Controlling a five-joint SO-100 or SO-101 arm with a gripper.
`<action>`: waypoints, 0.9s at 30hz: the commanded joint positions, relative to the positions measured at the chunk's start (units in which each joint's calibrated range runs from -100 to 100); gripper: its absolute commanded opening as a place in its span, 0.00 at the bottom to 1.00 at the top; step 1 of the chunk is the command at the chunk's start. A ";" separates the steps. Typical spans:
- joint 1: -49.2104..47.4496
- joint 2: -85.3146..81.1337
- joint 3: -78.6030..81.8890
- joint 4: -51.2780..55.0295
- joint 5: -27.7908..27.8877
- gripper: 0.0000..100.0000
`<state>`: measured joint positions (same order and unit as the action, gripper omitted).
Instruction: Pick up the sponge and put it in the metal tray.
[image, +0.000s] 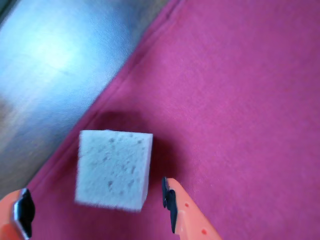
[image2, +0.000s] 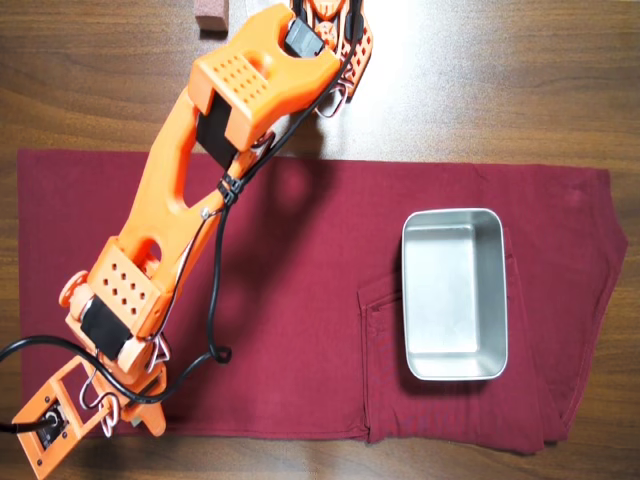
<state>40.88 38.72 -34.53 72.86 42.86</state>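
One dark-red cloth (image2: 300, 300) covers a brown wooden table (image2: 500, 80); shiny silver rectangular steel tray (image2: 454, 366) sits on it at overhead right, long axis running top-bottom. Small pale beige-grey squarish foam sponge (image: 113, 169) lies flat on cloth nr its edge in wrist view, between spread orange gripper (image: 95, 207) fingers, untouched.

In the overhead view we cannot see the small pale grey foam sponge (image: 114, 169): the big orange robot arm (image2: 190, 190) covers that spot at the lower left. The arm's base is cut off by the top edge. A pinkish-brown block (image2: 211, 14) at the top is cut off too. In the wrist view the orange gripper (image: 95, 207) is cut off at the bottom, and the wooden table (image: 55, 65) at the upper left looks blurry.
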 joint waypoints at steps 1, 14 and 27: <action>0.58 0.30 -2.57 -2.46 0.29 0.34; -1.24 4.38 -2.57 -7.26 -0.15 0.34; -1.43 1.90 -2.66 -6.98 -0.78 0.00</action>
<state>39.48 45.40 -35.54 64.69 42.47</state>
